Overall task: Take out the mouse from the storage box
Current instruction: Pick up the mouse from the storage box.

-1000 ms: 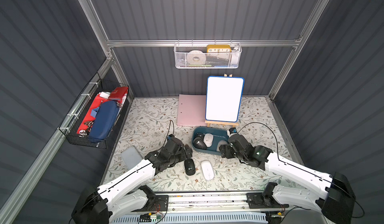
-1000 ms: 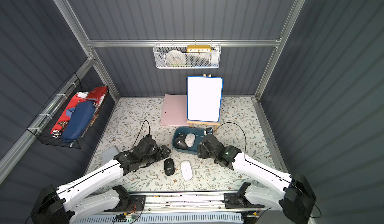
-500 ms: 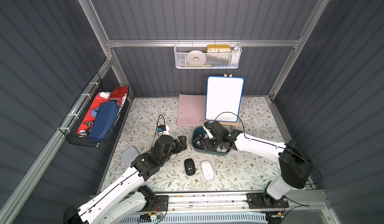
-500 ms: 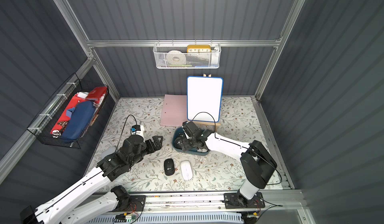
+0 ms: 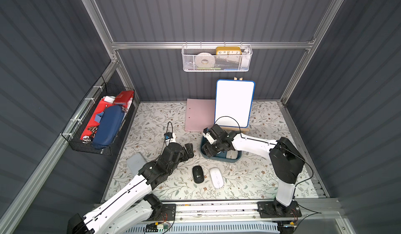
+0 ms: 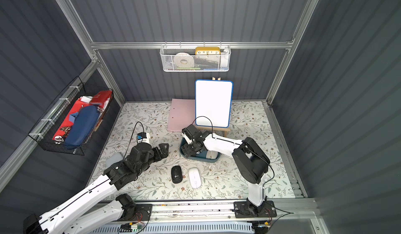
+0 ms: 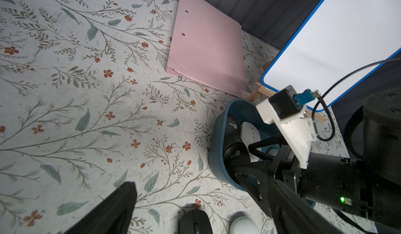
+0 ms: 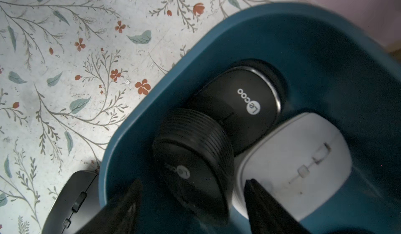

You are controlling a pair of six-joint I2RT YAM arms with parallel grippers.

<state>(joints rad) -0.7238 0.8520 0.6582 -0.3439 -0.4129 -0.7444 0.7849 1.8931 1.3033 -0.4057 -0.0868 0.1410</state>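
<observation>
Inside storage box (image 8: 314, 48): 2 blk mice (image 8: 238, 104) (image 8: 195, 148), 2 pale (image 8: 293, 163) (image 5: 231, 154); L gripper (image 5: 189, 150), R gripper (image 8: 193, 180) spread.

Lab enclosure: aluminium frame (image 5: 208, 45), panel walls (image 5: 195, 11)

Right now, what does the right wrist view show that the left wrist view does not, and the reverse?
Only the right wrist view: the ribs on one black mouse and the scroll wheel of the white mouse in the storage box. Only the left wrist view: the whiteboard and the right arm's wrist camera. Both: that box and the other black mouse with its logo.
</observation>
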